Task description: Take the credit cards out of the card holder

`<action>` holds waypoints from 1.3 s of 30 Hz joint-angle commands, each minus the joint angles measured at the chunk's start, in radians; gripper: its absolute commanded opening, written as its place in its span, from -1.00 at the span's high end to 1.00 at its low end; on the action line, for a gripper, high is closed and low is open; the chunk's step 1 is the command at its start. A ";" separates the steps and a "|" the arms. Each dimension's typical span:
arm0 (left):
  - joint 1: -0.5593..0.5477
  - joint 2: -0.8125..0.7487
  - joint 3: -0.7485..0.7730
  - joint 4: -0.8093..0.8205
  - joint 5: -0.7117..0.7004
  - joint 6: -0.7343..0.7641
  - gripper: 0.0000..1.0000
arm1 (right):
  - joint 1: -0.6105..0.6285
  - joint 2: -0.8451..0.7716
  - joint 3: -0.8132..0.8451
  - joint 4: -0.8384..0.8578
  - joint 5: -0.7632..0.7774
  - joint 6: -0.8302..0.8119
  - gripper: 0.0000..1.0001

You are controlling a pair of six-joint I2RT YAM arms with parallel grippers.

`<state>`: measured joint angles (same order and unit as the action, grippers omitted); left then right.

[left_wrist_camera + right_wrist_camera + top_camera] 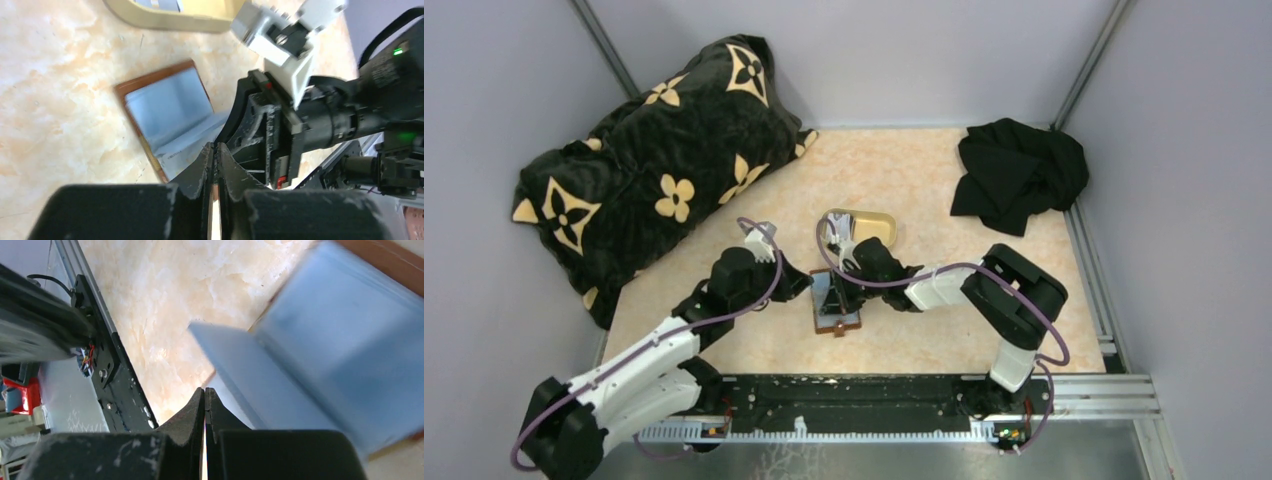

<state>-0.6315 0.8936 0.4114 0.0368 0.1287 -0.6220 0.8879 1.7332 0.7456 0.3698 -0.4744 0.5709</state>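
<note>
The card holder (836, 318) lies open on the table, brown at the rim and pale blue-grey inside (167, 105). My left gripper (216, 145) hovers at its back left edge, jaws almost together with nothing seen between them. A pale flap with small print (176, 153) lies just right of the tips; I cannot tell whether it is a credit card or a pocket. My right gripper (205, 389) is shut over the holder's blurred blue panel (340, 355), facing the left gripper (802, 287) across it. A grey-white card-like piece (161, 4) lies in the tray.
A tan oval tray (869, 226) stands just behind the holder. A dark flowered blanket (654, 170) fills the back left and a black cloth (1016, 172) the back right. The black base rail (844, 395) runs along the near edge.
</note>
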 commanded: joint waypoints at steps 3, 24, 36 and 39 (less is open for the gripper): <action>0.004 -0.057 0.003 -0.116 -0.080 0.022 0.78 | 0.010 -0.042 -0.001 0.004 0.013 -0.015 1.00; -0.045 0.119 -0.134 0.176 0.063 -0.117 0.81 | -0.143 -0.142 0.052 -0.207 0.204 -0.165 1.00; -0.198 0.307 -0.190 0.350 0.064 -0.250 0.82 | -0.206 -0.126 0.059 -0.227 0.303 -0.218 1.00; -0.199 0.289 -0.197 0.304 0.039 -0.244 0.81 | -0.207 -0.110 0.065 -0.242 0.307 -0.239 1.00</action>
<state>-0.8249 1.1965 0.2314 0.3260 0.1810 -0.8429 0.6857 1.6295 0.7616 0.1253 -0.2005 0.3805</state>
